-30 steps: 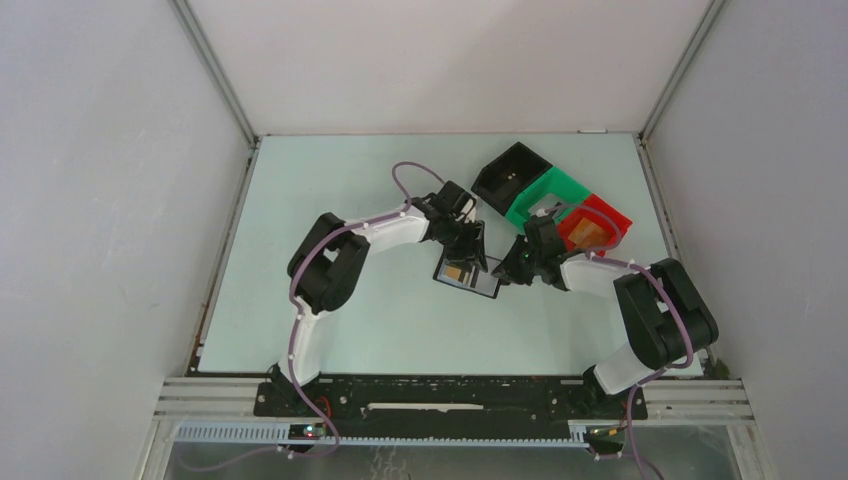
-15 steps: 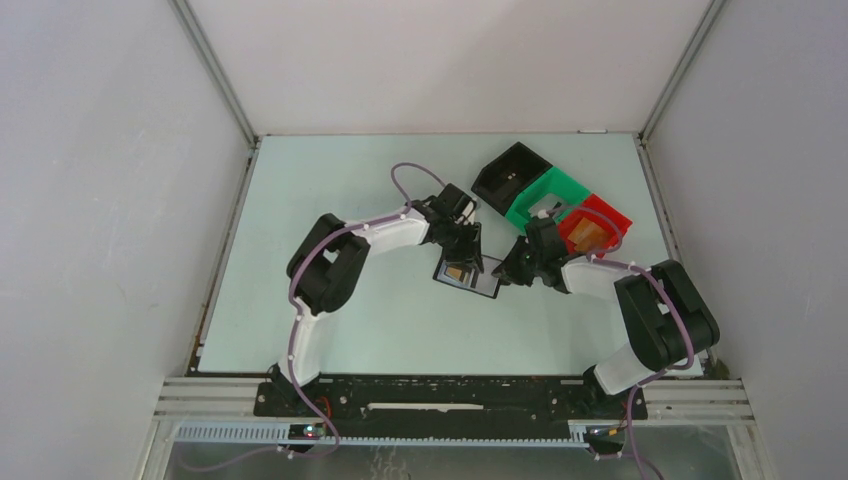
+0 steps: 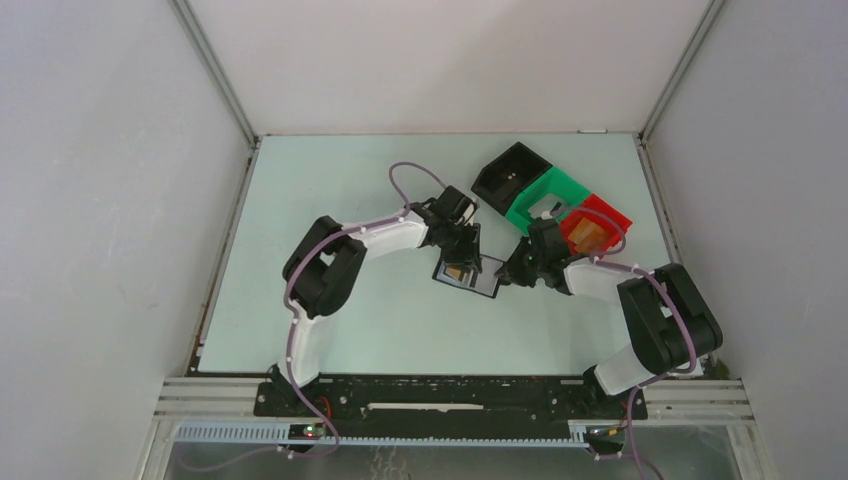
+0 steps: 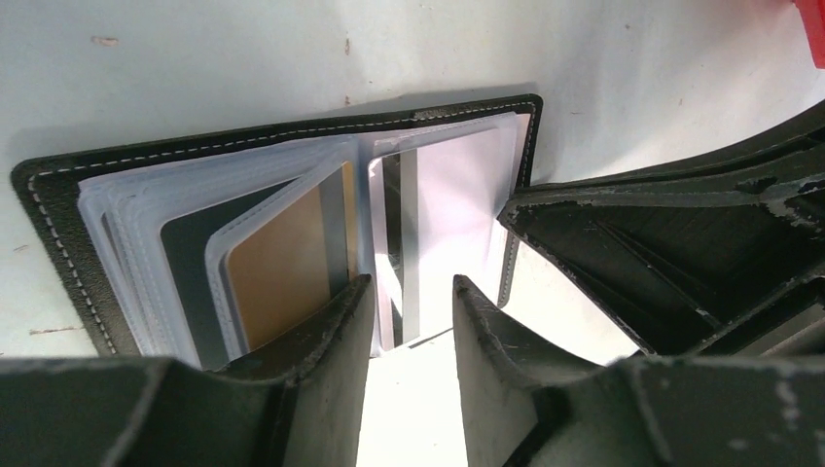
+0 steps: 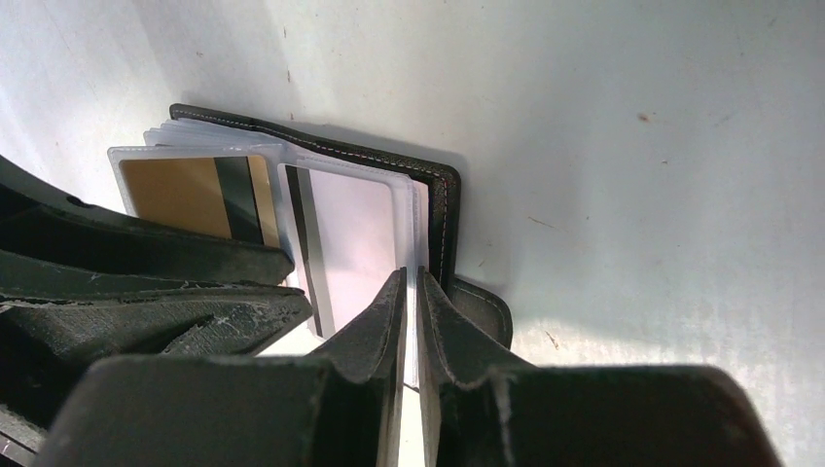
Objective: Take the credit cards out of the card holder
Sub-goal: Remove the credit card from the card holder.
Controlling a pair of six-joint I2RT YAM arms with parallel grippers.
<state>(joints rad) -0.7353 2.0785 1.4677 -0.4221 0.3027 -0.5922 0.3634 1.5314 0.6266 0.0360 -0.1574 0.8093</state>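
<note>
The card holder (image 3: 487,287) lies open on the table between both grippers, with its black stitched cover (image 4: 58,214) and clear sleeves spread out. A pale credit card (image 4: 457,214) with a dark stripe sits in the right sleeve, also in the right wrist view (image 5: 355,238). An orange-tan piece (image 4: 282,263) fills the left sleeve. My left gripper (image 4: 409,292) is open, with its fingers either side of the sleeves' middle fold at the near edge. My right gripper (image 5: 409,277) is shut on the card holder's right-hand sleeve edge, next to the cover (image 5: 443,195).
A black bin (image 3: 508,172), a green bin (image 3: 545,195) and a red bin (image 3: 600,212) stand in a row at the back right, just behind the right arm. The red bin holds an orange-tan item. White walls close in the table.
Both arms have shifted only slightly. The card holder stays open in the same place.
</note>
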